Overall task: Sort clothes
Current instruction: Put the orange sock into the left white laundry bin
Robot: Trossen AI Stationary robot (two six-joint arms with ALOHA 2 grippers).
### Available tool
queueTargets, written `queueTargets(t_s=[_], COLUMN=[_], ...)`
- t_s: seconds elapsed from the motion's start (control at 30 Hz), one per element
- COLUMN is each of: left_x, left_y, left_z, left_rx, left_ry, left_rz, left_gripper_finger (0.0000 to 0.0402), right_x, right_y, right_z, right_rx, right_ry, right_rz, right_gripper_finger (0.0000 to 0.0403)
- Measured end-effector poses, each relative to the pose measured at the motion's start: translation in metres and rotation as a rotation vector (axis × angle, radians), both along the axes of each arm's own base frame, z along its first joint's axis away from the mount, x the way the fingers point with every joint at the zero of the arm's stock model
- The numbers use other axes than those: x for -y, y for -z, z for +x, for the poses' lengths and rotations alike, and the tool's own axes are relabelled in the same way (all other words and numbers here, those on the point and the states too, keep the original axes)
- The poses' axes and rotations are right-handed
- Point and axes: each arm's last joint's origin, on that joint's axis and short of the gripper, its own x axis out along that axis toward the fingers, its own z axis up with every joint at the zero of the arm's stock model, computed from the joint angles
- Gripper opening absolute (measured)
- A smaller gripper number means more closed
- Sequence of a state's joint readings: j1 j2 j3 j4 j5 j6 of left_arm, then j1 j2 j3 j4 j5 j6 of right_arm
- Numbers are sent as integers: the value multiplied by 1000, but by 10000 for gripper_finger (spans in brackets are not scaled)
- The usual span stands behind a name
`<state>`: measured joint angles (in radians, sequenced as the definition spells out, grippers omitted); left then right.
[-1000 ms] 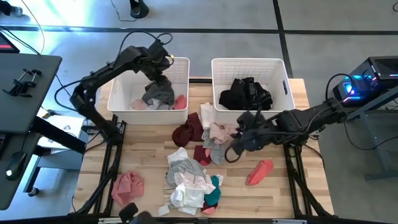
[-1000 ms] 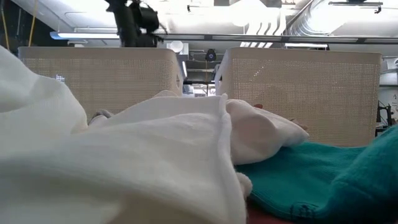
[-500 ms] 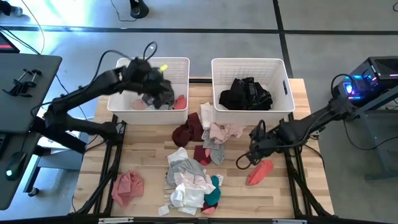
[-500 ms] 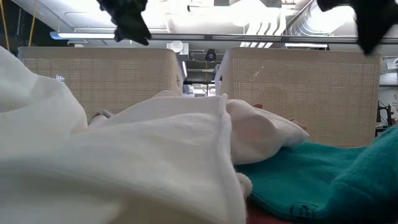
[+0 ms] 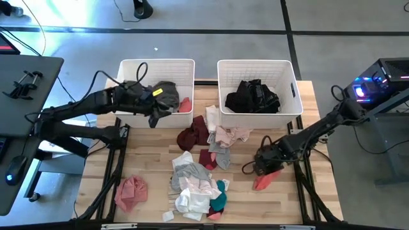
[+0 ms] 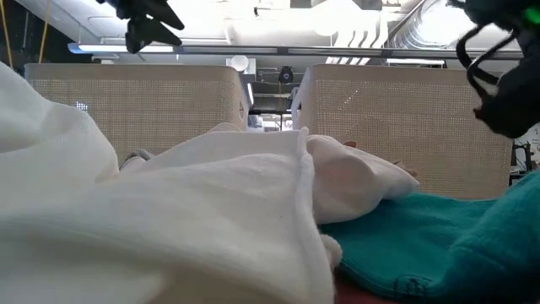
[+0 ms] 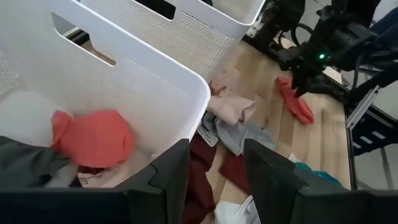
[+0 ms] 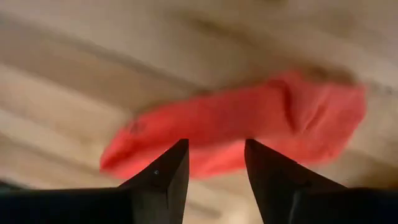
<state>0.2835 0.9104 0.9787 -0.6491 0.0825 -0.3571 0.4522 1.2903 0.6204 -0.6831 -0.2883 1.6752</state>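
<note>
Right gripper: located right of centre in the lower half of the high view, directly above the coral garment. In the right wrist view its two dark fingers stand apart with a clear gap between them, and the coral garment lies on the wood beyond that gap. Nothing is held between the fingers.

Left gripper: located left of centre in the upper half of the high view, over the middle of the near rim of the left basket. In the left wrist view its fingers are spread, with nothing between them. Beyond them that view shows the basket's white wall and a coral-red garment lying inside the basket.

Basket contents, high view: the left basket holds a grey garment and the coral-red garment. The right basket, at upper centre, holds a black pile.

Table: loose clothes lie in the centre of the frame. A maroon garment and a pale pink garment lie just in front of the baskets. A grey and white heap with a teal piece lies toward the lower centre. A pink garment lies apart at lower left.

Low view: white fabric and teal fabric fill the foreground.
</note>
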Motion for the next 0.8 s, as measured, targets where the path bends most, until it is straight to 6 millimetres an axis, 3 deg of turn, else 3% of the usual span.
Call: queueTargets(t_s=[0.27,0.4,0.53,0.8], left_x=[8,12,19,30], left_y=[-4,-7,-11,-28], left_z=[5,8,11,19], left_rx=[50,84,131,300], left_ry=[36,63,112,193], left_rz=[13,21,52,178], left_gripper_finger=[140,140,140,140], right_x=[5,1,-5,-3], right_y=[9,-6,-37,-132], right_z=[-4,9,32,77], right_rx=[13,112,317,815], right_ry=[64,66,92,-67], right_rz=[-102,-116,-206,-439], right_gripper_finger=[19,11,3,1])
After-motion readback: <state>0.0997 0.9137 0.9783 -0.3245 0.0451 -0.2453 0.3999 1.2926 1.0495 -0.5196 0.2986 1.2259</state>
